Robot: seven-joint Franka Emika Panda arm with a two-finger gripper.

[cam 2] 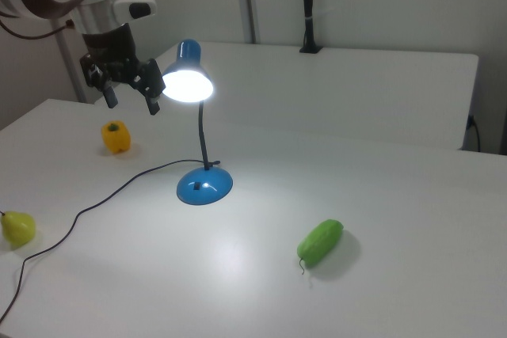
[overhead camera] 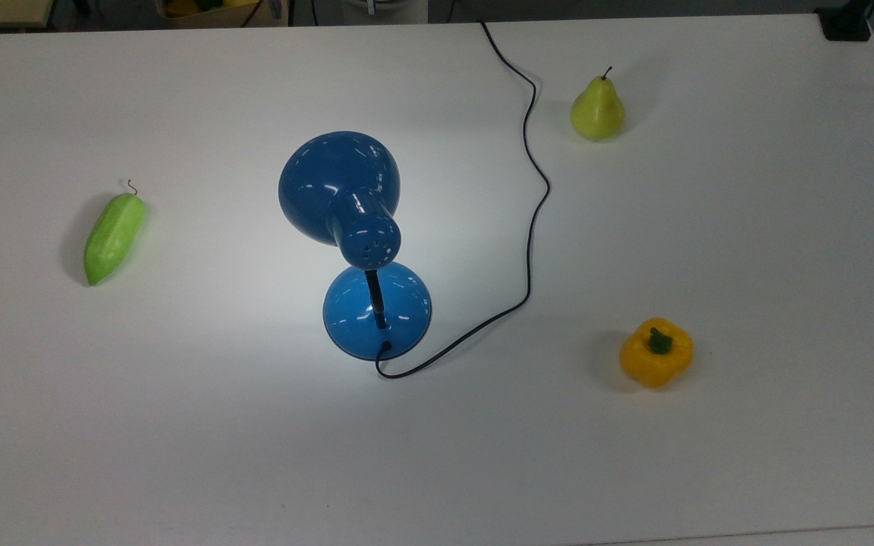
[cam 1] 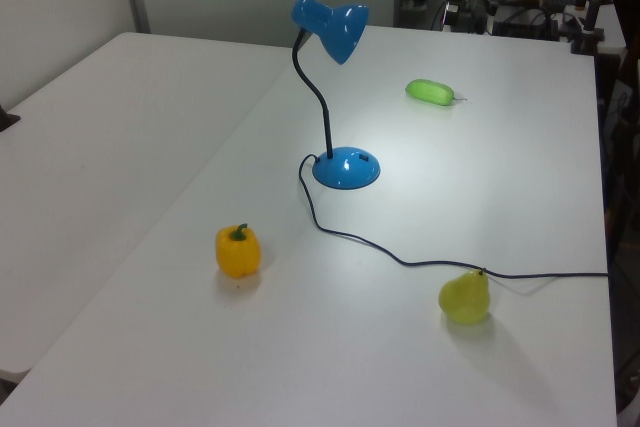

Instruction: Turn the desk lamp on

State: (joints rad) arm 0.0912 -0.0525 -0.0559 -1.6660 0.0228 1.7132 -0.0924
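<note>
A: Lamp [overhead camera: 353,227] status?
B: Mid-table [overhead camera: 748,227], lit; shade glows in the right view, bright patch on the table by its base. Cord [overhead camera: 532,205] snakes off past the pear [overhead camera: 597,110].
A: Gripper [cam 2: 131,94]?
B: Up in the air at the right view's left of the shade, fingers spread wide, holding nothing. Pepper [cam 2: 116,137] below it.

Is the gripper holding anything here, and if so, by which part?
Nothing is held. In the right view the gripper hangs open in the air at the right view's left of the lit desk lamp, with empty space between its fingers.
</note>
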